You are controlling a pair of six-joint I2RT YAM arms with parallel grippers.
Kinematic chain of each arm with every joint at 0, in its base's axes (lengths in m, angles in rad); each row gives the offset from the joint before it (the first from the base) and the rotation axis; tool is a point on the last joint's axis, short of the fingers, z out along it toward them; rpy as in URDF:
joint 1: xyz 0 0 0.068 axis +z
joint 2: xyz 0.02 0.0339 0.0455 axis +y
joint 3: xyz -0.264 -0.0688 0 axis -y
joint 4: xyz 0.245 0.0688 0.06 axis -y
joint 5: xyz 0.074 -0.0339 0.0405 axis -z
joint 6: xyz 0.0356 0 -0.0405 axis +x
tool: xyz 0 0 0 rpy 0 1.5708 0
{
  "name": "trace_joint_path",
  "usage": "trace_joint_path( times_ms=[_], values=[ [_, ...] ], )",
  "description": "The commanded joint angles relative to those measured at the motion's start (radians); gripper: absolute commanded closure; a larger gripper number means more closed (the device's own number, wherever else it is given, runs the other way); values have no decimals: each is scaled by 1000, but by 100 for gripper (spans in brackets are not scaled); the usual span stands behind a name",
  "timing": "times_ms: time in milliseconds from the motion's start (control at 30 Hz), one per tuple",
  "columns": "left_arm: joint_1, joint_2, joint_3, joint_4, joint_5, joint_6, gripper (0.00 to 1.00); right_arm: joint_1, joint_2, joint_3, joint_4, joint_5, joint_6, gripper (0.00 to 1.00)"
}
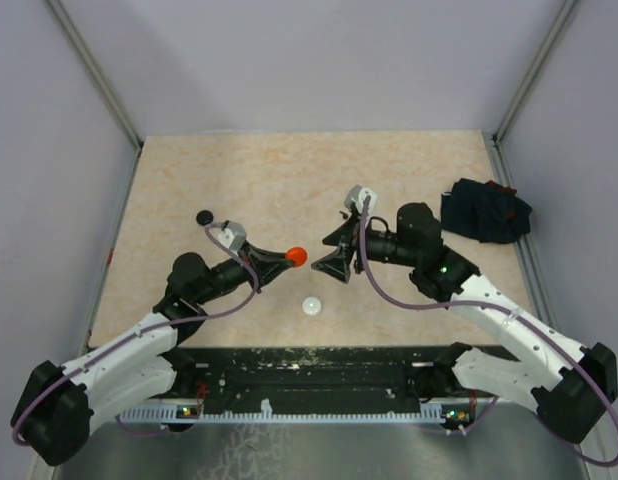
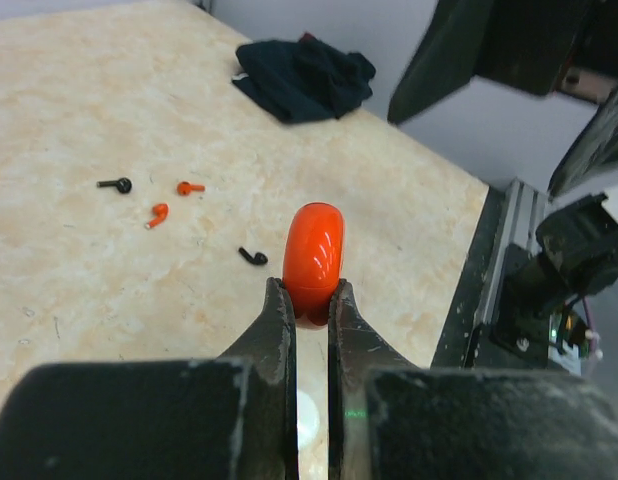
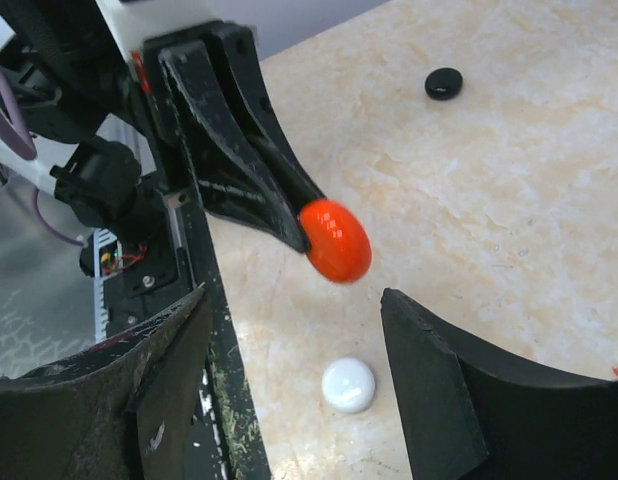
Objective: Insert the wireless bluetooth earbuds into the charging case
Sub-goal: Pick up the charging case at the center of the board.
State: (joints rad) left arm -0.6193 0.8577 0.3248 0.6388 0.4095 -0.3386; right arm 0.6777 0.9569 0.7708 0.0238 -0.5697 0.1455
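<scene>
My left gripper [image 2: 311, 295] is shut on the lower end of a glossy red-orange charging case [image 2: 314, 255], holding it above the table [image 1: 297, 256]. My right gripper [image 3: 294, 300] stands open just right of that case [image 3: 335, 240], with nothing between its fingers. In the left wrist view the earbuds lie on the table beyond the case: two red-orange ones [image 2: 190, 187] [image 2: 157, 214] and two black ones [image 2: 116, 184] [image 2: 253, 257]. In the top view the right arm hides them.
A white round case [image 1: 311, 306] lies on the table near the front edge, below both grippers. A black round case [image 1: 204, 216] lies at the left. A dark navy cloth bundle [image 1: 484, 210] sits at the right edge.
</scene>
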Motion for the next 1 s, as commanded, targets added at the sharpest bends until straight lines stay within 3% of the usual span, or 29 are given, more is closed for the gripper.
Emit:
trace_joint_path(
  times_ms=[0,167,433,767,967],
  values=[
    [11,41,61,-52,167,119,100,-7,92,188,-179,-107,-147,31],
    [13,70,95,-42,262,154,100,-5,182,278,-279,-220,-218,31],
    [13,89,112,-34,355,162,100,-6,244,293,-335,-272,-299,36],
    [13,116,142,-64,405,165,100,-4,284,277,-314,-326,-309,53],
    [13,138,161,-85,424,168,99,-3,286,274,-297,-335,-308,72]
  ],
)
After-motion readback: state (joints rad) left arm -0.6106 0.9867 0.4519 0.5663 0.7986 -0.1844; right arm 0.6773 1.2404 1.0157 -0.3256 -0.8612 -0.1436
